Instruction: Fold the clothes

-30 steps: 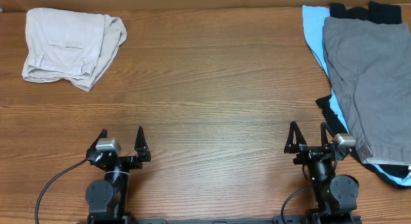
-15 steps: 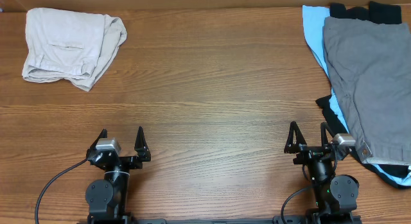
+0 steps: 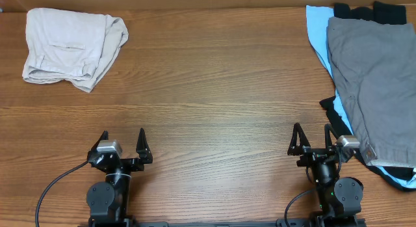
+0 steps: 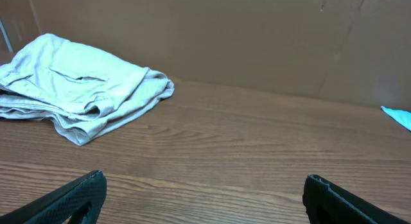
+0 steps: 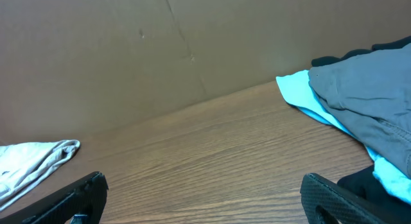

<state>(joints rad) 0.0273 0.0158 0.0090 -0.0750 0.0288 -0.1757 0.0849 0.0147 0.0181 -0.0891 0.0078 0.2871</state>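
Observation:
The mid-grey shorts lie spread flat at the table's right edge, on top of a pile of other clothes; they also show at the right of the right wrist view. My left gripper is open and empty at the near left, far from them; its jaws stand wide apart over bare wood in the left wrist view. My right gripper is open and empty at the near right, just left of the shorts' near corner, and over bare wood in its own view.
A folded beige garment lies at the far left corner, also in the left wrist view. Under the grey shorts lie a light blue garment and black clothes. A brown wall backs the table.

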